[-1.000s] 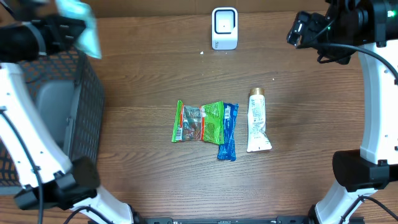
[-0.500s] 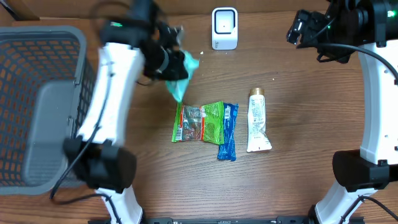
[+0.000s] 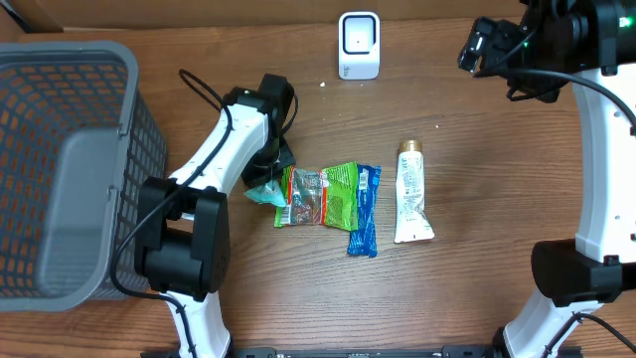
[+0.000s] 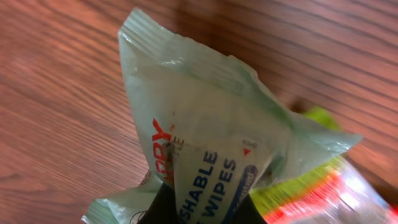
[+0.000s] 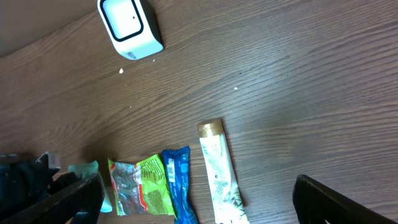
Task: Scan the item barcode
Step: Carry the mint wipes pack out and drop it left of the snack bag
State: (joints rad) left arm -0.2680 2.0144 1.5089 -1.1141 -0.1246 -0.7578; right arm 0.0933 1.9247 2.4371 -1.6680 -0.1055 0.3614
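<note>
Overhead view: left pincer (image 3: pixel 270 171) sits centre-left of the frame, clenched on a pale green wipes pack (image 3: pixel 263 193) down at the wooden bench (image 3: pixel 477 278), just left of a green snack bag (image 3: pixel 328 195). A blue bar wrapper (image 3: pixel 365 211) touches the bag's right edge, and a white tube (image 3: pixel 411 194) lies near it on the right. A white scanner (image 3: pixel 359 45) stands at top centre, well apart from the pack. A grey mesh basket (image 3: pixel 89 70) fills the left edge. The right pincer (image 3: pixel 479 47) hangs at upper right, released and holding nothing.

Left wrist view: the wipes pack fills the frame, its lower end pinched between dark fingers (image 4: pixel 158 211) at the bottom edge.

Right wrist view: the scanner shows at upper left, and the tube, bar wrapper and snack bag line the bottom, with the pack at lower left.
</note>
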